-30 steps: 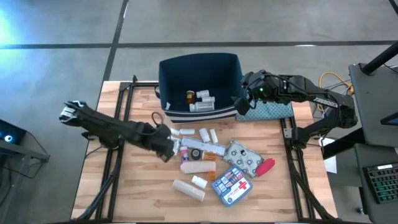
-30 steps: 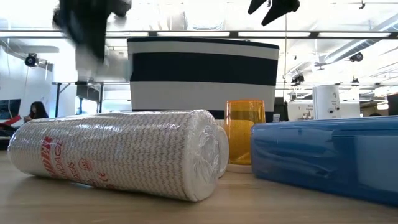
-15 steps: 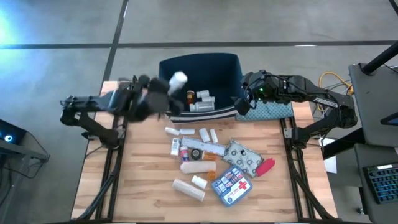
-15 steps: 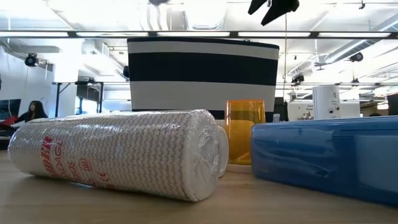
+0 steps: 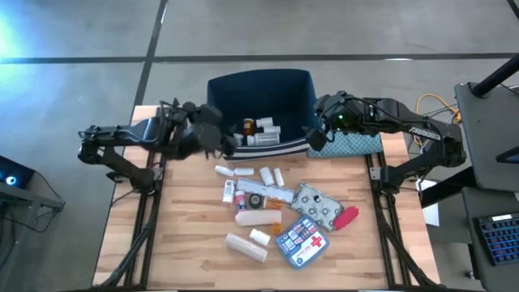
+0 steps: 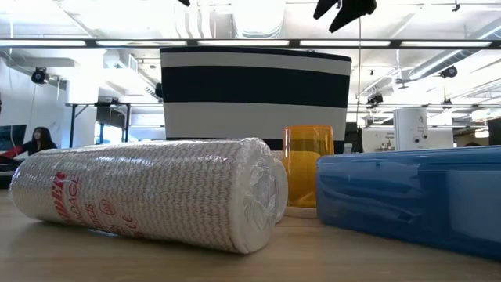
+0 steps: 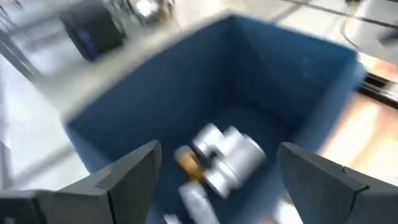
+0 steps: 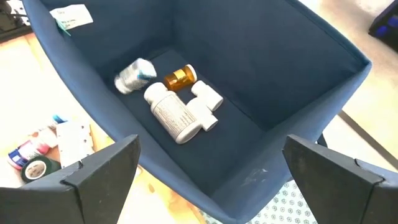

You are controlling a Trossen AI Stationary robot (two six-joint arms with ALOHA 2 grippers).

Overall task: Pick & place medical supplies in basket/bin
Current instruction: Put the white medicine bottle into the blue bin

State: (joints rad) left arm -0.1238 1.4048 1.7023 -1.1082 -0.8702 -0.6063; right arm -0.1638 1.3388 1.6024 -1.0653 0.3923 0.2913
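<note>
The navy bin [image 5: 268, 96] stands at the table's far edge, and on its floor lie white pill bottles [image 8: 174, 116] and an orange vial [image 8: 180, 76]. One more white bottle [image 8: 132, 76] shows blurred near the bin's left wall. My left gripper [image 7: 217, 152] hangs open over the bin's left rim, with nothing between its fingers. My right gripper [image 8: 211, 146] hangs open over the right rim. Bandage rolls [image 5: 258, 217], a blister pack [image 5: 318, 204], a blue first-aid pouch [image 5: 304, 239] and a red tool [image 5: 347, 216] lie on the table.
A blue-grey patterned cloth [image 5: 354, 143] lies right of the bin, under my right arm. The supplies crowd the table's middle and near right. In the low view a bandage roll [image 6: 149, 192], an orange vial [image 6: 307, 167] and the pouch [image 6: 407, 196] stand before the striped bin [image 6: 254, 86].
My left gripper has risen from the supplies at the table's middle with a white bottle. It has gone toward the far edge, to over the bin's left rim. There it has opened and let go of the bottle, which has dropped into the bin.
</note>
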